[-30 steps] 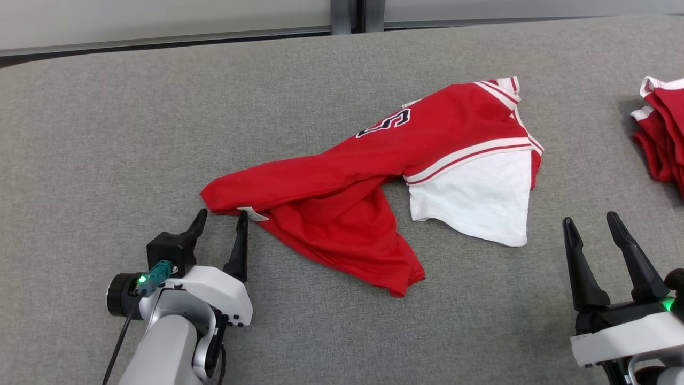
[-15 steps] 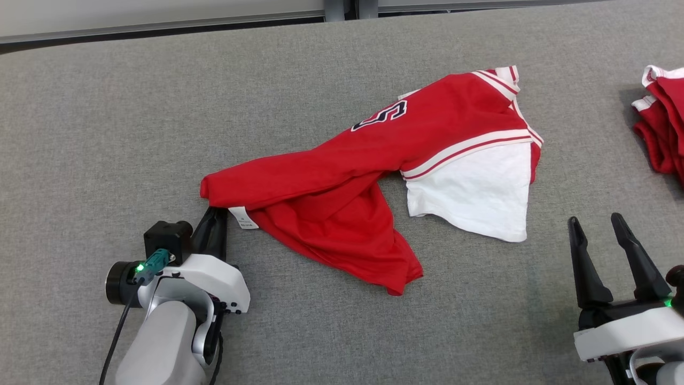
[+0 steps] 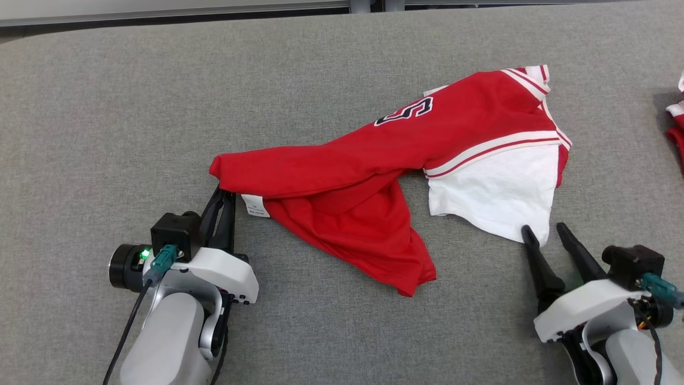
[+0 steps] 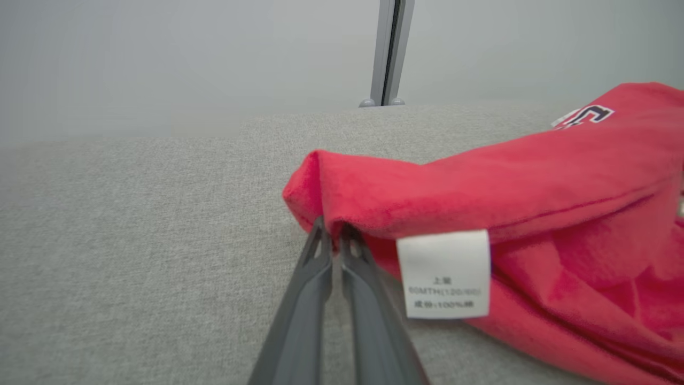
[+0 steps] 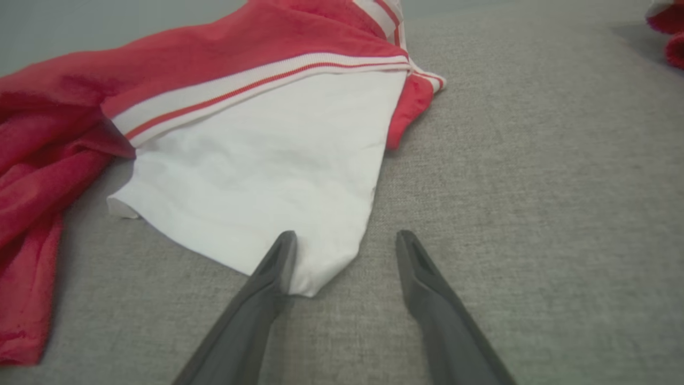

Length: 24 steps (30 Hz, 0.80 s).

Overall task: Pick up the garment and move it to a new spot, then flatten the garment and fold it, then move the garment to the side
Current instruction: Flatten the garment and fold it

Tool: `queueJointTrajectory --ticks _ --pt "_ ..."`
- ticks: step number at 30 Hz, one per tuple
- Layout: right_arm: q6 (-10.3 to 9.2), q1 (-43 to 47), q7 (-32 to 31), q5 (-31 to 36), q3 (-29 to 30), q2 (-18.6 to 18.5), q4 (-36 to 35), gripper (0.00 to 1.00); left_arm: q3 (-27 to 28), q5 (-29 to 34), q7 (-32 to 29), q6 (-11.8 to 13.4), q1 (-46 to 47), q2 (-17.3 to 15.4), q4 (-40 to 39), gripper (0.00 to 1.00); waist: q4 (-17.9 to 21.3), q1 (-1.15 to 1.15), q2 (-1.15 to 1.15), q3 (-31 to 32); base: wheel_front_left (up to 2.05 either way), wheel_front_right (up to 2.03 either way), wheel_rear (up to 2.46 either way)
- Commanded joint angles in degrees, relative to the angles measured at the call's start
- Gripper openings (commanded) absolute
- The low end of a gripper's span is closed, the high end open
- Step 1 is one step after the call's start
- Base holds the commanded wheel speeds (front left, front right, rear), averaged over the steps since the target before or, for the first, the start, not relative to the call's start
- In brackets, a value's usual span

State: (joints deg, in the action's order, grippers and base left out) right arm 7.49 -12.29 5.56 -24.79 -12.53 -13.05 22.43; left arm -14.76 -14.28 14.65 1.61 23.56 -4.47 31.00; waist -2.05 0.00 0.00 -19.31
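Note:
The garment [image 3: 390,160] is a red shirt with a white sleeve and striped trim, lying crumpled across the middle of the grey table. My left gripper [image 3: 223,193] is shut on the garment's left red corner, beside a white care label [image 3: 256,206]. The left wrist view shows the fingers [image 4: 320,267] pinching the red fold [image 4: 342,214] just left of the label [image 4: 444,274]. My right gripper [image 3: 544,231] stands open at the lowest tip of the white sleeve [image 3: 497,192]. In the right wrist view, that tip [image 5: 315,267] lies between the fingers [image 5: 267,278], touching the left one.
More red and white clothing [image 3: 676,125] lies at the table's far right edge, also seen as a red heap [image 5: 668,32] in the right wrist view. The grey felt table [image 3: 107,107] stretches bare to the left and front. A pale wall with a metal post [image 4: 389,51] stands behind.
My left gripper closed on the garment's red corner and holds it. My right gripper came down to the white sleeve's tip. The head view shifted, so the scene slid right.

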Motion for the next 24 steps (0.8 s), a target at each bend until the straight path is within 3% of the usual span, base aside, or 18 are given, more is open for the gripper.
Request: queueJointTrajectory --ticks 1,2,3,8,13,24 --pt "0.00 -1.0 -0.8 -0.7 -1.5 -0.1 2.8 0.38 -0.2 0.5 0.2 0.5 -0.7 -0.5 -0.8 0.00 -0.3 0.00 0.00 -0.3 0.00 0.00 0.00" --pt "0.00 -1.0 -0.8 -0.7 -1.5 -0.1 2.8 0.38 -0.2 0.5 0.2 0.5 -0.7 -0.5 -0.8 0.00 -0.3 0.00 0.00 -0.3 0.00 0.00 0.00" --pt "0.00 -1.7 -0.5 -1.2 -2.0 -0.1 3.9 0.00 -0.3 0.7 0.2 0.5 -0.8 -0.7 -1.3 0.00 -0.5 0.00 0.00 -0.3 0.00 0.00 0.00" --pt "0.00 -3.8 2.6 -2.9 -2.5 -1.5 5.8 0.00 -0.5 1.1 -0.2 1.3 -1.8 -1.7 -4.3 0.00 -0.8 0.00 0.00 -0.4 0.00 0.00 0.00" --pt "-0.04 -5.2 7.1 -2.5 1.3 -4.1 1.7 0.00 -0.1 1.4 -1.3 2.5 -3.0 -3.3 -9.6 0.00 -0.8 0.00 0.00 0.0 0.00 0.00 0.00" --pt "-0.02 -9.5 7.9 3.9 13.6 -9.6 -20.2 0.00 0.9 2.0 -7.2 4.3 -3.1 -7.1 -29.0 0.00 -0.3 0.00 0.00 2.0 0.00 0.00 0.00"
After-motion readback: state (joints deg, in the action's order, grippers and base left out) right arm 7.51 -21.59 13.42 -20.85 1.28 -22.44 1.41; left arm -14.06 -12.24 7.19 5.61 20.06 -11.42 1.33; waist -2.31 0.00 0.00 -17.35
